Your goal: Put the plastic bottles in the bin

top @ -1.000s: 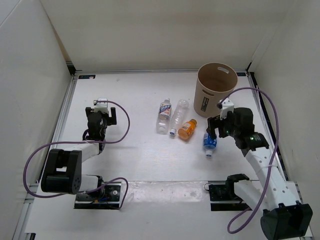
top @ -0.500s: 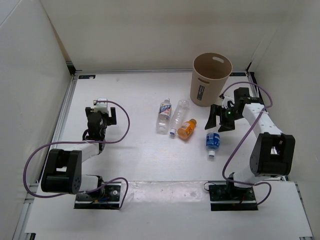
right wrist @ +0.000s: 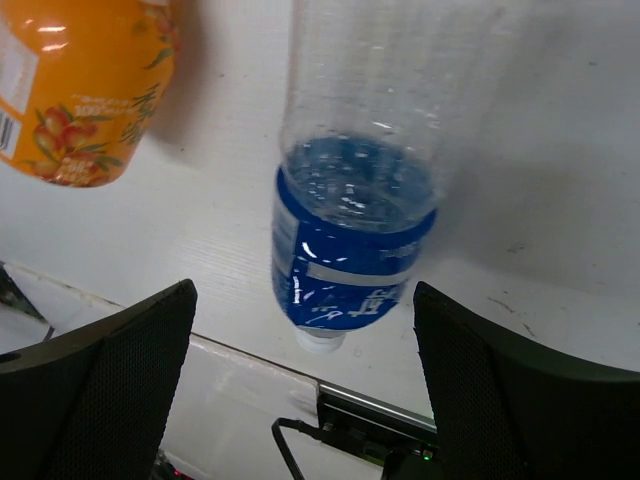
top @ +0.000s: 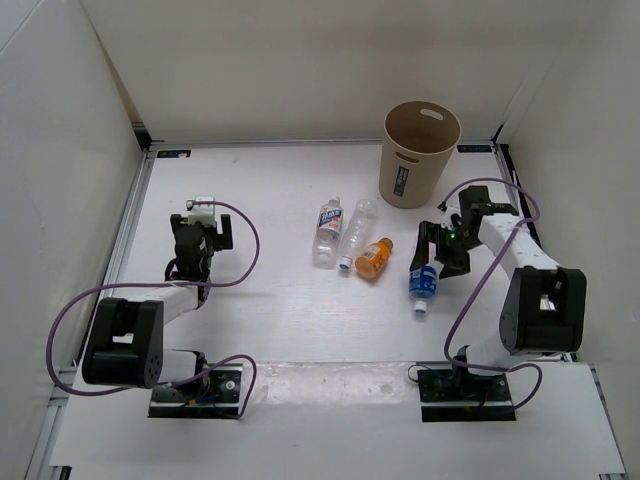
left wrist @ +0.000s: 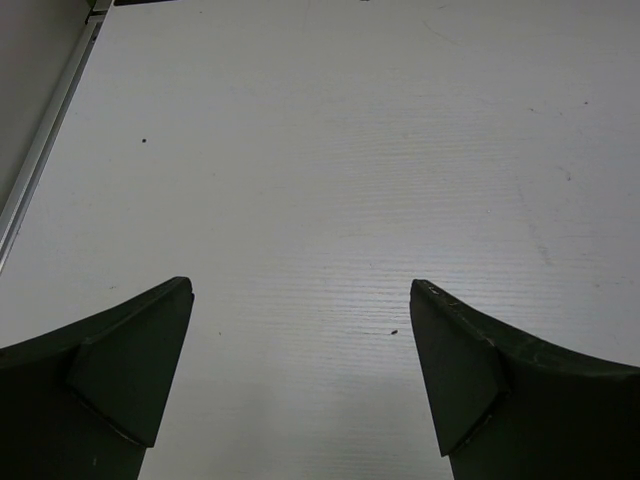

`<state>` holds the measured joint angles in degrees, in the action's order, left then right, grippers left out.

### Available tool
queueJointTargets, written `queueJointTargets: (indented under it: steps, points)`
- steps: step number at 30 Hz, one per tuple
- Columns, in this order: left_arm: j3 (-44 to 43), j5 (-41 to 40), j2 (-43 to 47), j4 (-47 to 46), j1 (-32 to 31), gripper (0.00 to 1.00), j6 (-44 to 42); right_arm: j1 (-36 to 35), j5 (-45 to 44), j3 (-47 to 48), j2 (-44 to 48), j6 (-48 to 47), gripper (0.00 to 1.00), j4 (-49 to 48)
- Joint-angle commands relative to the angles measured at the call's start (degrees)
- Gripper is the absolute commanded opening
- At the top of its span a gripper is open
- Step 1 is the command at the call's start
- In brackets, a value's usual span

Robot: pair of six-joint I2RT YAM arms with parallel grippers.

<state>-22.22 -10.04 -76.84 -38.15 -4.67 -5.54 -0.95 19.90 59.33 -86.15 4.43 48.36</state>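
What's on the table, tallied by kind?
plastic bottles: 4 (white-label bottle, plain clear bottle, orange bottle, blue-label bottle)
bin: 1
Total: 5

Bright, even light, soft shadows, sharp pictures.

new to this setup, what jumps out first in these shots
The tall tan bin stands at the far right of the table. Just in front of it the right gripper hangs open over the blue-label bottle lying on its side. The orange bottle, the plain clear bottle and the white-label bottle lie side by side mid-table.
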Motion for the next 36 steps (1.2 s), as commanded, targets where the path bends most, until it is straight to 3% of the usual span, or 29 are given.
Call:
queueJointTargets:
  steps: [1, 17, 22, 25, 28, 32, 36]
  points:
    - [0.3, -0.1, 0.4, -1.0, 0.3, 1.00, 0.5, 0.3, -5.3, 1.0, -0.1, 3.0, 0.90, -0.6]
    - [0.6, 0.0, 0.4, -1.5, 0.3, 1.00, 0.4, -1.6, -9.3, 8.9, -12.7, 0.3, 0.87, 3.8]
    - [0.6, 0.0, 0.4, -1.5, 0.3, 1.00, 0.3, -2.4, -13.3, 8.8, -14.7, -0.6, 0.67, 4.3]
    - [0.7, 0.0, 0.4, -1.5, 0.2, 1.00, 0.4, -2.7, -14.1, 8.6, -14.5, -0.5, 0.62, 4.3]
    - [0.6, 0.0, 0.4, -1.4, 0.3, 1.00, 0.4, -2.4, -13.8, 8.8, -14.0, -1.1, 0.47, 4.6]
    - [0.5, 0.1, 0.5, -1.5, 0.2, 1.00, 0.4, 0.2, -12.3, 8.4, -11.7, -2.9, 0.00, 3.9]
    - [0.7, 0.0, 0.4, -1.7, 0.3, 1.00, 0.4, 4.6, -8.5, 8.3, -5.5, -3.4, 0.00, 3.6]
